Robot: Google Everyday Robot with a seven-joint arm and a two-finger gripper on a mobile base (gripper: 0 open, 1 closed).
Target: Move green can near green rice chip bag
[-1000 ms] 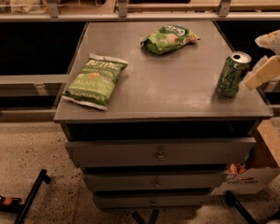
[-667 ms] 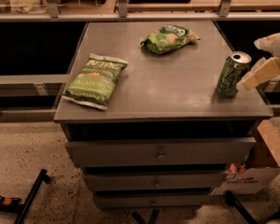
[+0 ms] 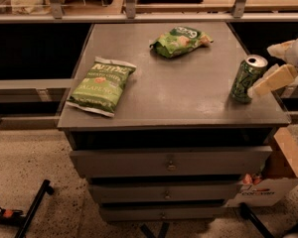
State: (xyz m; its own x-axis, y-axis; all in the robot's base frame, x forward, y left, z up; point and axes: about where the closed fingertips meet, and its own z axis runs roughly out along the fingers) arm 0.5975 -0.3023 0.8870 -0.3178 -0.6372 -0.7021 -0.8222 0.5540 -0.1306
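Note:
The green can (image 3: 247,78), tall and slim with dark markings and a silver top, stands upright near the right edge of the grey cabinet top (image 3: 188,93). The green rice chip bag (image 3: 180,40) lies crumpled at the back middle of the top, well apart from the can. My gripper (image 3: 264,67) reaches in from the right edge. Its cream fingers (image 3: 274,79) are spread open, the lower one against the can's right side and the upper one behind it.
A larger green jalapeno chip bag (image 3: 102,86) lies flat at the front left of the top. The cabinet has drawers (image 3: 171,161) below. A cardboard box (image 3: 275,177) stands on the floor at the right. A shelf rail (image 3: 139,18) runs behind.

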